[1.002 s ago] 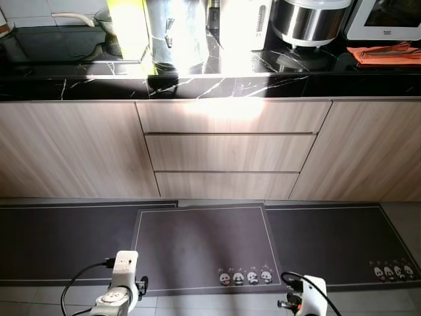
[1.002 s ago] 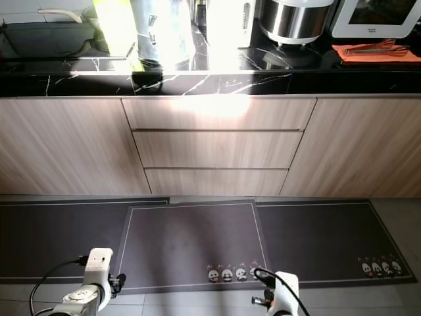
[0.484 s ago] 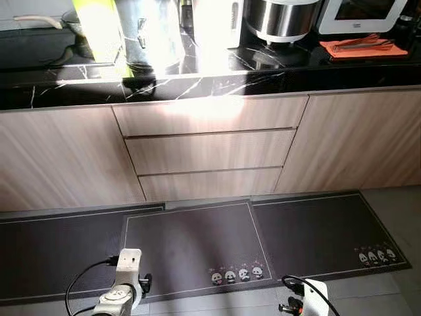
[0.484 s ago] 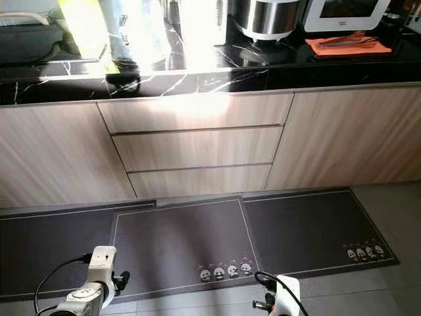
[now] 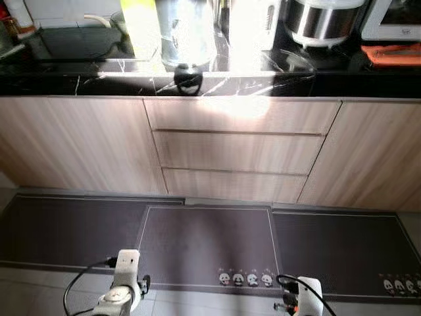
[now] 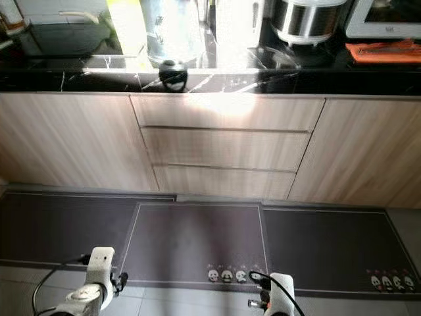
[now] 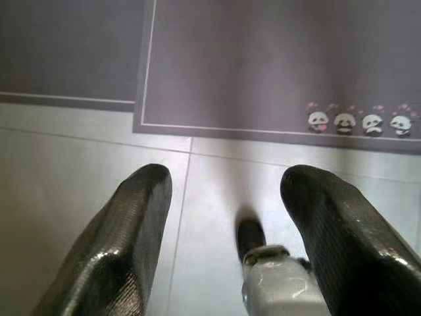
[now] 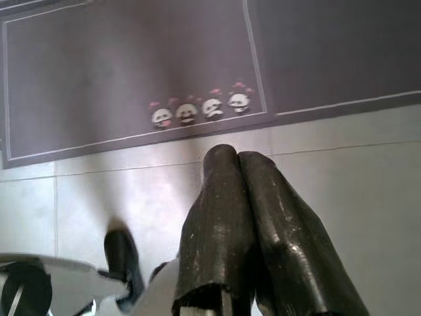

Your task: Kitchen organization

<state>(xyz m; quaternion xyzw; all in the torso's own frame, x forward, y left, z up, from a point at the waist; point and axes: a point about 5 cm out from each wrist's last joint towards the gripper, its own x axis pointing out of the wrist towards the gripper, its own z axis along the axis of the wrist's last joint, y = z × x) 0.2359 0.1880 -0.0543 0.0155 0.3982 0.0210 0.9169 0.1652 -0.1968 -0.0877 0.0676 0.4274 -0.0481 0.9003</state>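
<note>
The robot stands back from a run of wood-fronted cabinets, both arms hanging low over the pale tiled floor [image 7: 79, 197]. The left gripper [image 7: 227, 217] has its fingers spread wide with nothing between them; the right gripper [image 8: 240, 217] has its two fingers pressed together, empty.

Anything worth organizing sits ahead and well above both grippers, on the black marble countertop [image 5: 79, 82]: a steel kettle [image 5: 187, 33] roughly centred, a rice cooker [image 5: 322, 20] and an orange cloth [image 5: 395, 54] off to the right, a pan [image 6: 66, 29] to the left. The three drawers [image 5: 240, 151] lie straight ahead, about even between the arms.

The head views take in the counter; the wrist views add the dark mat [image 7: 263, 59] with its little panda print [image 8: 197, 112] and the robot's foot [image 7: 276, 283].
</note>
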